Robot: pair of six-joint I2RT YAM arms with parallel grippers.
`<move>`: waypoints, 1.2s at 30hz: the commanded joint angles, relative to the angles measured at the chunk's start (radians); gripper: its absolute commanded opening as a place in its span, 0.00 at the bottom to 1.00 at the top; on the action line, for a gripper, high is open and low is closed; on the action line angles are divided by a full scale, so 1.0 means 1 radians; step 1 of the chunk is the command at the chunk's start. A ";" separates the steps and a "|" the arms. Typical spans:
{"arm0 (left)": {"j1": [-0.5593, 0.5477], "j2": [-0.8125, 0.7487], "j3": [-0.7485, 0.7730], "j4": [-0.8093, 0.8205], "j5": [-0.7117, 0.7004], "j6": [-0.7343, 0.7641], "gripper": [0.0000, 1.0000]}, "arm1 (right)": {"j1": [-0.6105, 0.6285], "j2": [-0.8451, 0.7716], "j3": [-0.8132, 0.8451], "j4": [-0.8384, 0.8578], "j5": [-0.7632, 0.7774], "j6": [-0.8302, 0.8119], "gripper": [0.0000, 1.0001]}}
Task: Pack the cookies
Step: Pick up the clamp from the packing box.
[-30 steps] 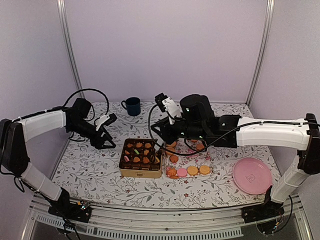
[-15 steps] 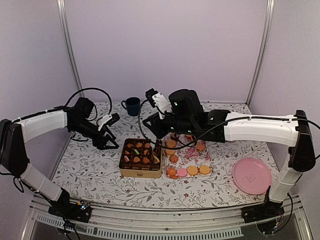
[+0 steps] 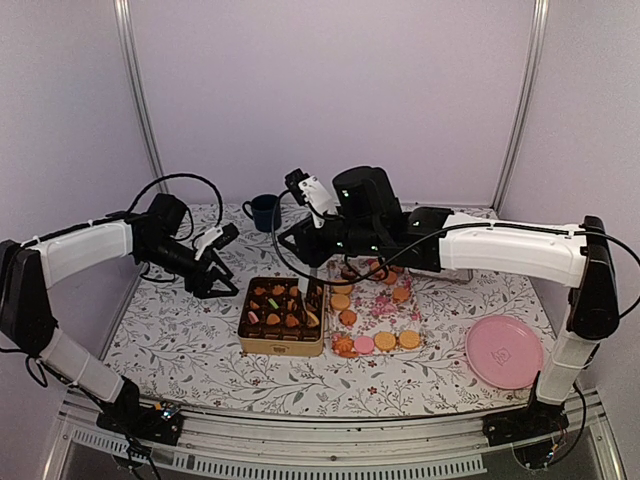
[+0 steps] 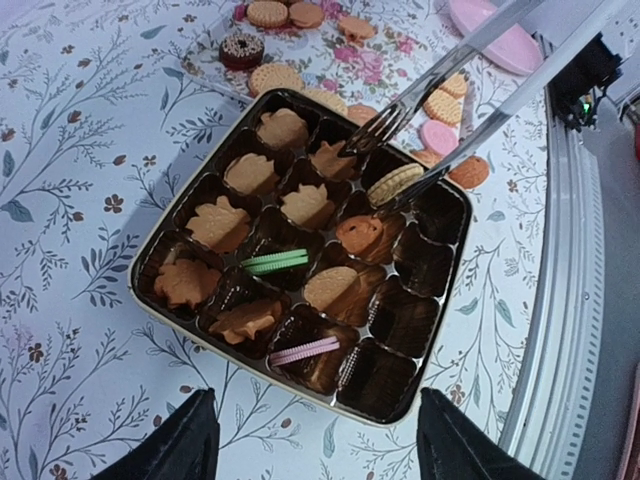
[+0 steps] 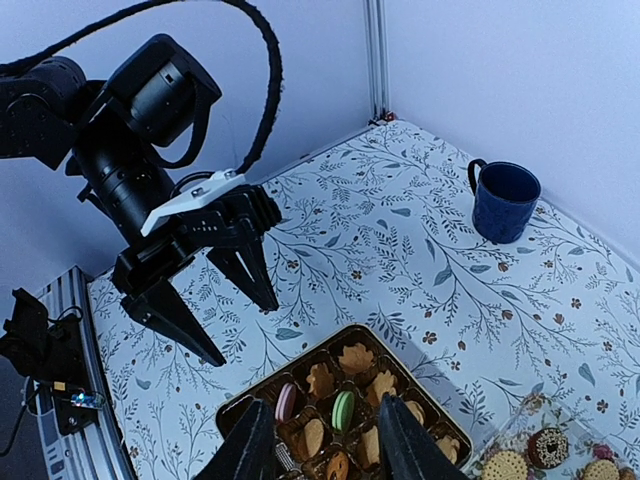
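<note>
Most of the cookies lie in the cells of the brown box, with more loose on the clear tray just beside it. One round sandwich cookie stands between the opened tips of the metal tongs, in a cell by the box's right-hand wall. We see two risks here. The cookie is tilted on edge — left like that, it may lean onto the orange one in the next cell. And the forked tip sits close against a leaf-shaped cookie, so a careless pull-away could drag it out. The right gripper shows its fingers apart, but we cannot tell how it clamps the tongs. The left gripper hovers beside the box, jaws spread and empty — well clear.
</note>
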 commanded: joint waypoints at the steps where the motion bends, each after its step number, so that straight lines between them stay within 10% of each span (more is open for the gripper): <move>1: -0.013 -0.009 0.005 0.023 0.052 -0.001 0.68 | -0.006 -0.007 0.037 -0.010 -0.025 -0.006 0.37; 13: -0.189 0.100 0.095 0.143 0.301 0.037 0.67 | -0.004 -0.026 0.015 0.011 -0.032 0.013 0.35; 36: -0.277 0.253 0.042 0.541 0.472 -0.153 0.35 | -0.004 -0.122 -0.152 0.195 -0.032 0.100 0.30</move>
